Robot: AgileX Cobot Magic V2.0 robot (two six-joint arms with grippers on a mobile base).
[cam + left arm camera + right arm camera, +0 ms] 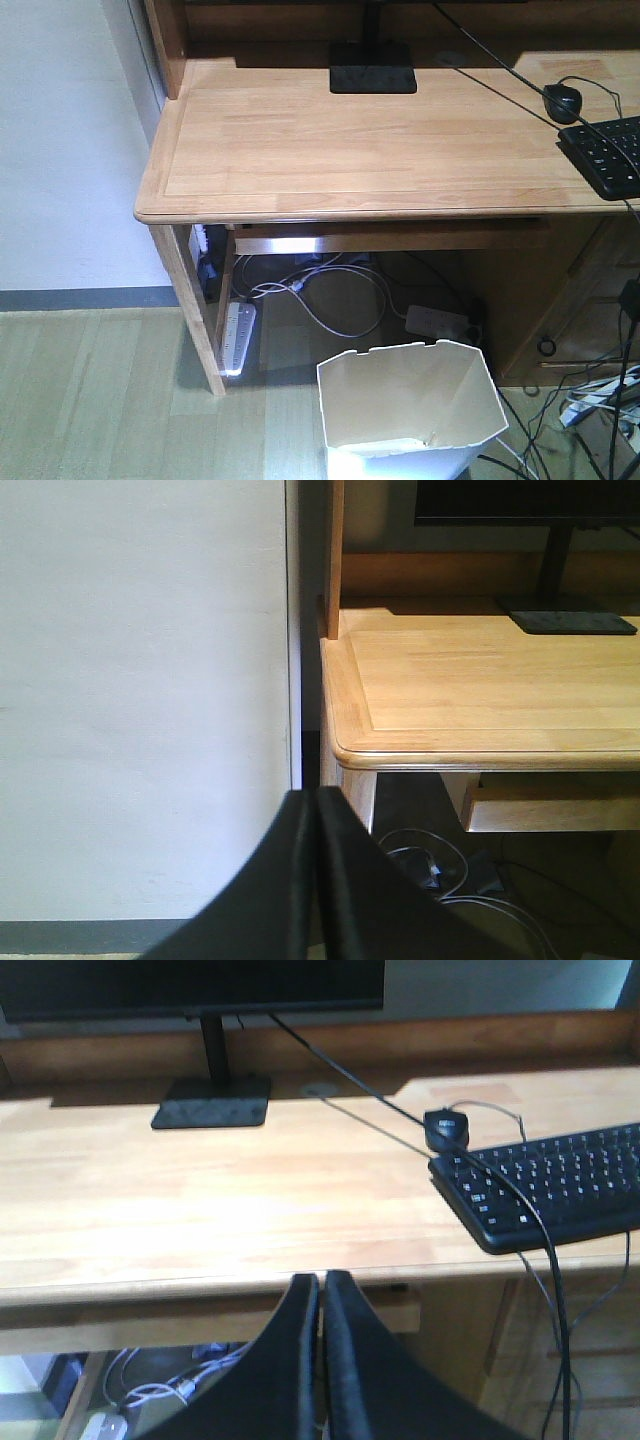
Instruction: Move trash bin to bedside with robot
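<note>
Three views toward one shared desk (350,150)

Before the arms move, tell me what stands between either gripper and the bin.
Nothing visible. The bin stands before the desk, with loose cables at its right. Both the left gripper and right gripper, shut, face the desk; neither wrist view shows the bin.

Front view: the trash bin (410,405) stands upright on the floor (90,400), mouth open to the top. It is white plastic with angular faceted walls, and its wide polygonal rim tapers downward — cream-white inside. I see it below and just in front of the surface's (350,140) near edge; the frame cuts off its base. Left claw (316,800) and right claw (321,1282) — black fingers pressed together, each facing the surface's edge.
</note>
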